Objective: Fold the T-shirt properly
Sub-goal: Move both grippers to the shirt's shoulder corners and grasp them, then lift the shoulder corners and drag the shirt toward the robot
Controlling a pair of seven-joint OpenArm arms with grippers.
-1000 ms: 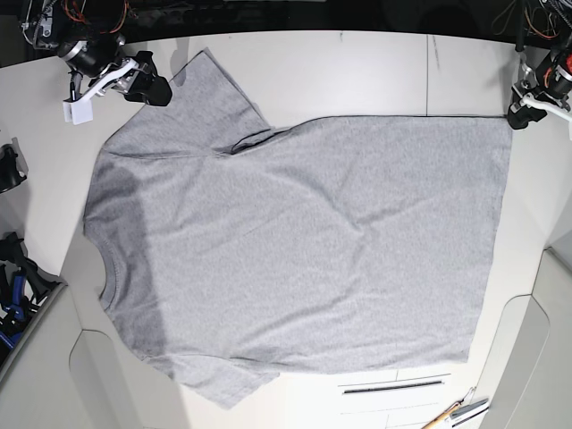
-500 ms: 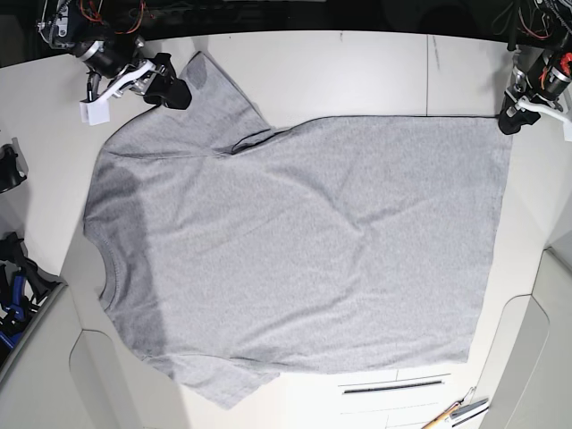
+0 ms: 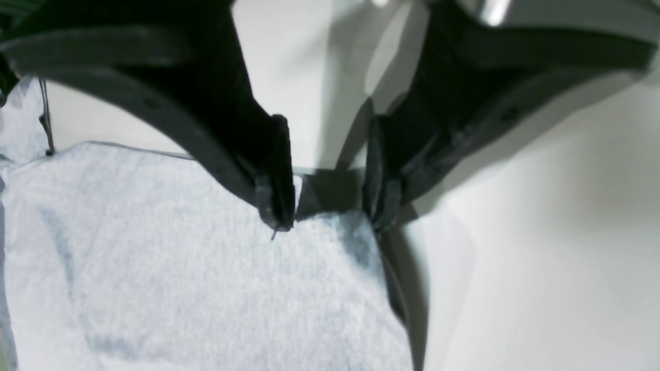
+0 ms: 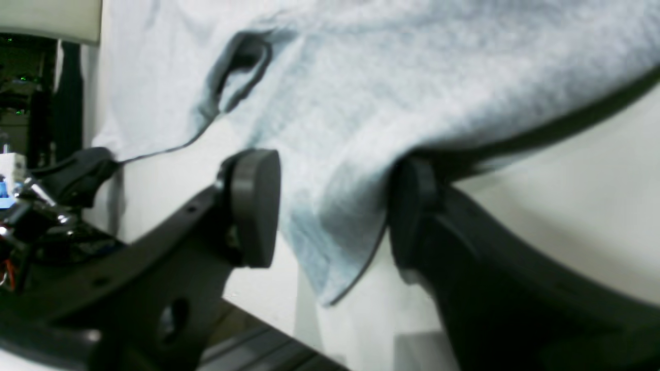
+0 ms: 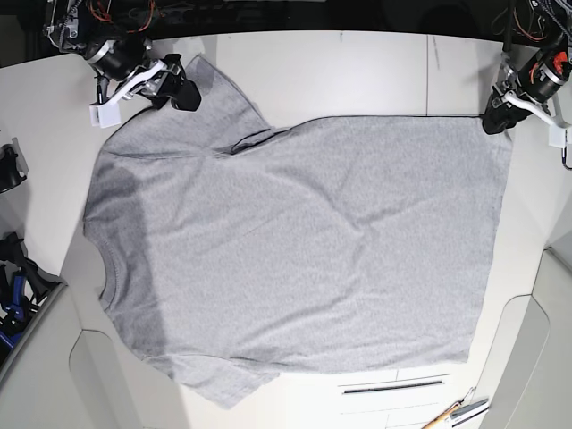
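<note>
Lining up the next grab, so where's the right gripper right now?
In the base view, the right gripper is at the upper left, over the T-shirt, just beside the pointed flap that sticks up along its top edge.

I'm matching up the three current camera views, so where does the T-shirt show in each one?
Left wrist view: the T-shirt fills the lower left and lower middle, below the left gripper.
Right wrist view: across the top and down the middle, between the fingers of the right gripper.
Base view: spread over most of the picture.
Shared landmark: the pale table.
</note>
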